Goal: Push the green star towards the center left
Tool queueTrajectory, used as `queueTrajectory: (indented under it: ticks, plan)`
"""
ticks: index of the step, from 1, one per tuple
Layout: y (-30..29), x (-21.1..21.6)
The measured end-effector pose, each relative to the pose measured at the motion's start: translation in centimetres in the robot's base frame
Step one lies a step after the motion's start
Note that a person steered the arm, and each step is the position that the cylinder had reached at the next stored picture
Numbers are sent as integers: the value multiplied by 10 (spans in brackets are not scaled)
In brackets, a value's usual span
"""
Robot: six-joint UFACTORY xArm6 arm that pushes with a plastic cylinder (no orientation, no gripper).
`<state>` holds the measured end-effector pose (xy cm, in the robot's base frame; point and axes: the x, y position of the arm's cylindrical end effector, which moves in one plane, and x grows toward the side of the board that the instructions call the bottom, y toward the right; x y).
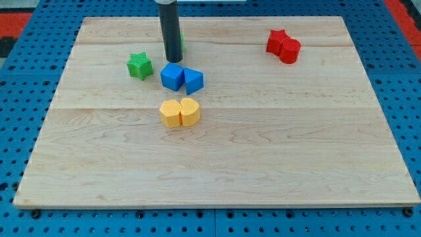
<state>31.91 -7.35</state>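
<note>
- A pale wooden board [217, 158] fills most of the frame, lying on a blue perforated base [20, 99] that shows around its edges; a red mat [16, 16] peeks in at the upper left corner.
- The arm's dark rod [172, 29] drops in from the top edge, left of centre, upright; there is no pincer on this rig, so nothing is clenched or released, only a bare rod for pushing.
- My tip [173, 60] rests on the board just above the blue pair and to the right of the green star, apart from it — a spot that, by my reading, suits a leftward shove once it closes in.
- A sliver of another green block [181, 43] shows behind the rod; its shape is hidden.
- Two red blocks [283, 45] sit touching at the upper right, well apart from the action.
- Two blue blocks [181, 78] touch each other just below my tip.
- Two yellow blocks [179, 112] sit side by side below the blue ones, near the board's centre left.
- The green star [139, 66] stands alone in the upper left area, not yet at the centre left.
</note>
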Motion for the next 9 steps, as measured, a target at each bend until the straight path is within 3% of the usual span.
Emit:
queueTrajectory:
  ticks: [3, 4, 6, 8, 9]
  plan:
    - [-7, -1]
    - [-51, 6]
    - [-43, 45]
    - [-135, 43]
    - [-84, 43]
